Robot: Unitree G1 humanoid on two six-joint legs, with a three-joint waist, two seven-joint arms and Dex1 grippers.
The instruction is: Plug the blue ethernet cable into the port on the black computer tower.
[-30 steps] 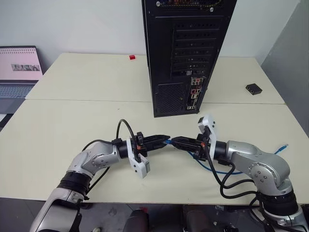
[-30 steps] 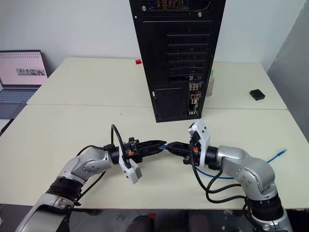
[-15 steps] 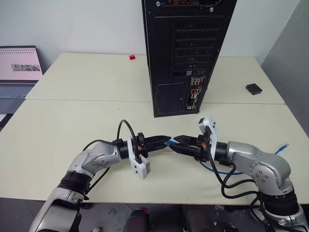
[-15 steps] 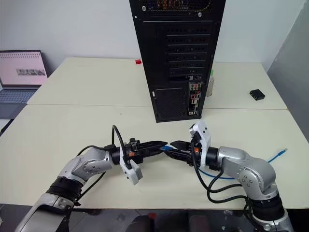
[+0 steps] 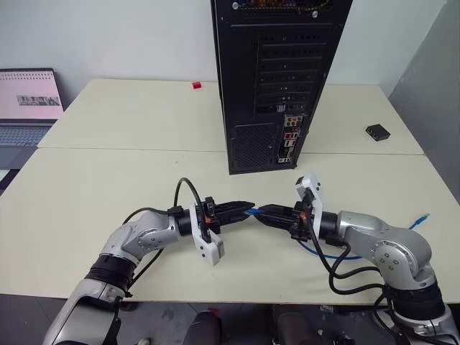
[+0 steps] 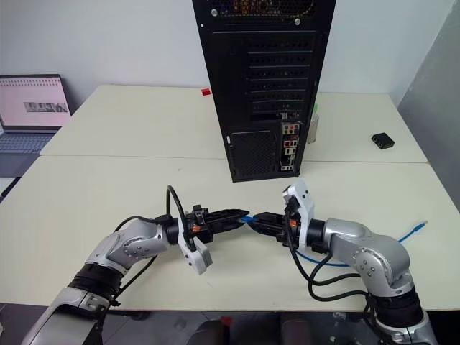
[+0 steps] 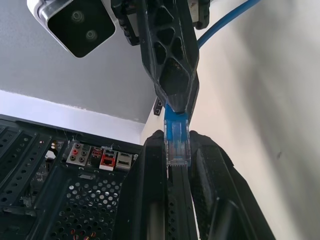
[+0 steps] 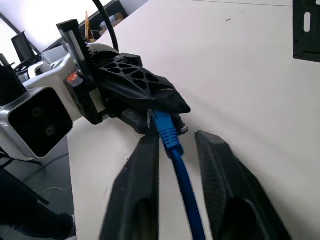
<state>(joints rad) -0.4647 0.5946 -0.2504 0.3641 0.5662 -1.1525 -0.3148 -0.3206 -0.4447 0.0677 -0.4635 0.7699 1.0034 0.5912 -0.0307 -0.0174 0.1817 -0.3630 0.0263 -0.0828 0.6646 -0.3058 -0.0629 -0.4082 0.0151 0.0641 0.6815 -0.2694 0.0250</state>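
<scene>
Left gripper [image 5: 250, 205] is shut tight on the plug end of the blue ethernet cable [image 7: 177, 142], and the clear-blue plug is seen pinched between its two black fingers [image 7: 150, 190] in the left wrist view. Right gripper [image 5: 260, 212] is placed tip to tip with it, just above the table [image 5: 108, 180]. In the right wrist view its fingers [image 8: 142, 190] are seen on each side of the blue cord with small gaps, so it cannot be told if the cord is squeezed or only framed. The plug seems to be passed from one gripper to the other, or turned the right way, so that it can be pushed in straight. Both arms are bent inward at the elbows, and the grippers are held nearly level and pointed at each other in front of the black computer tower [image 5: 277, 72]. The rest of the cord is looped on the table by the right arm, and its far end [image 5: 422, 218] is lying near the table's right edge. The port [image 5: 287, 141] is in the coloured strip low on the tower's back, well apart from the plug, so nothing is plugged in yet.
</scene>
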